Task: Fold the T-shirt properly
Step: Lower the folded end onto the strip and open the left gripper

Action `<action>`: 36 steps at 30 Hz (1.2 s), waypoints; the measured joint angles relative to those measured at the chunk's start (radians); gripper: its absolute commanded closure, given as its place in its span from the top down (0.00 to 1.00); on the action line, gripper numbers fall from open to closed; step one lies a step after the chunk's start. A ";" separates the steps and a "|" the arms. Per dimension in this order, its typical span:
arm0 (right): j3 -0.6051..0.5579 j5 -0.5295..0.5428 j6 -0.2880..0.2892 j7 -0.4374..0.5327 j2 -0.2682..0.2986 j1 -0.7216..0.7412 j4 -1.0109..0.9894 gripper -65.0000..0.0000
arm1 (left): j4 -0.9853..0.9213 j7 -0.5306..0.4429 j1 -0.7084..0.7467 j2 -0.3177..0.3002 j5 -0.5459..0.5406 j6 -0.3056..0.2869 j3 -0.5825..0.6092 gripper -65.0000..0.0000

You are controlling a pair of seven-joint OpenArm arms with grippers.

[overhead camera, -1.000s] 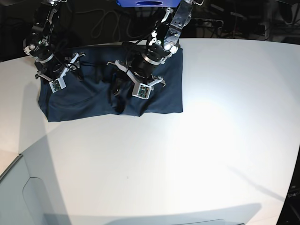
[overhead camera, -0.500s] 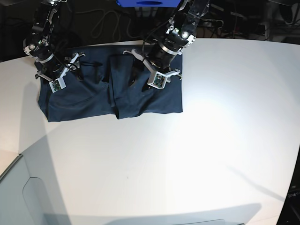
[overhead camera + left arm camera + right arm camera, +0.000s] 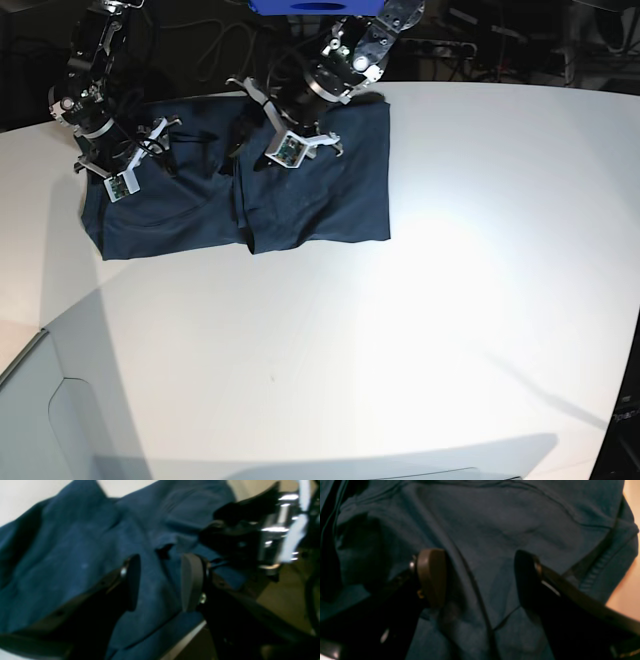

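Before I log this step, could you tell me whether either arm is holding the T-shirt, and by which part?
Nothing is held: the left gripper and right gripper both stand open above the T-shirt.

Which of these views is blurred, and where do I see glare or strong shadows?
Left wrist view: motion-blurred, bright glare on the metal part at right. Right wrist view: dim, soft, T-shirt folds still readable. Base view: sharp, with a bright patch on the table and long shadows near the front.
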 measured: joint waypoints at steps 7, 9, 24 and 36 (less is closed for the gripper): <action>0.000 0.000 0.000 0.000 0.000 0.000 0.000 0.62 | -0.006 0.003 -0.050 -0.012 0.001 0.038 0.118 0.41; 0.000 0.000 0.000 0.000 0.000 0.000 0.000 0.62 | -0.010 0.000 -0.053 -0.009 0.029 0.125 0.131 0.41; 0.001 0.000 0.000 0.000 0.000 0.000 0.000 0.62 | -0.130 0.007 -0.092 -0.015 0.088 0.213 0.199 0.41; 0.001 0.000 0.000 0.000 0.000 0.014 -0.004 0.62 | -0.214 0.000 -0.111 -0.011 0.098 0.212 0.199 0.40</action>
